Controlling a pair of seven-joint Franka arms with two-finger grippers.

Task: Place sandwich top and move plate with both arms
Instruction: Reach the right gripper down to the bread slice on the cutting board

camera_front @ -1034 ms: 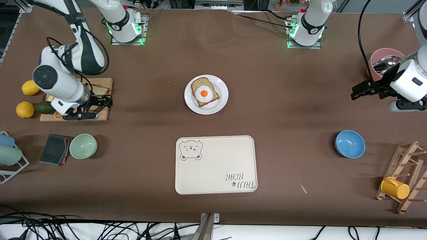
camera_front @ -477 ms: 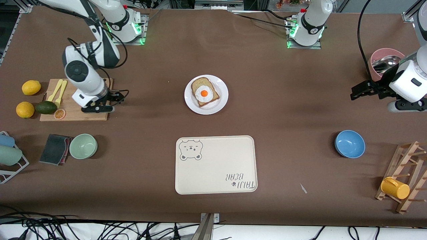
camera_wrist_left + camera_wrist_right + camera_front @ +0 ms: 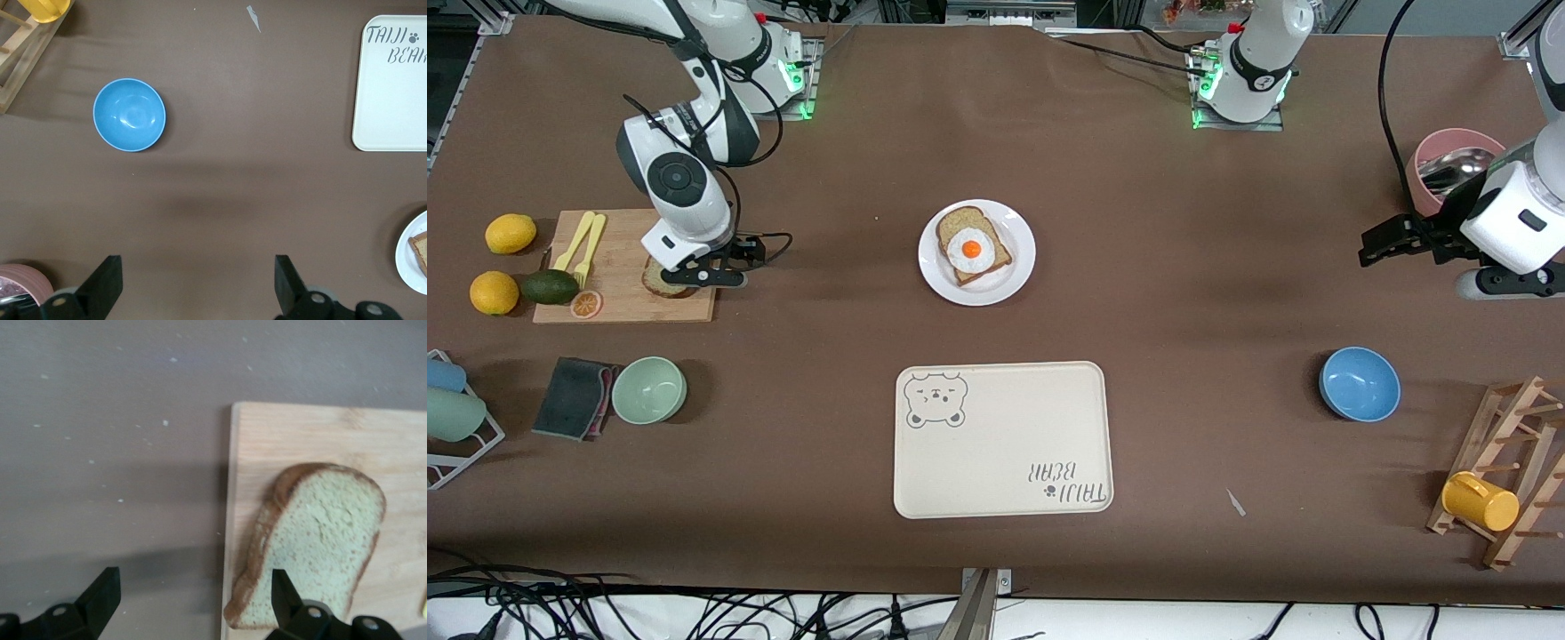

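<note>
A broad table (image 3: 1156,293) covered in matte brown fills nearly the whole front view — plain, evenly lit from above, with soft shadows and a few pale specks. Along its far edge runs a metal frame (image 3: 1005,11), with dark equipment past it too cluttered to make out. At the near edge the brown covering ends at a white strip (image 3: 1138,618), where a tangle of black cables (image 3: 560,604) lies — thickest toward the right arm's end.
</note>
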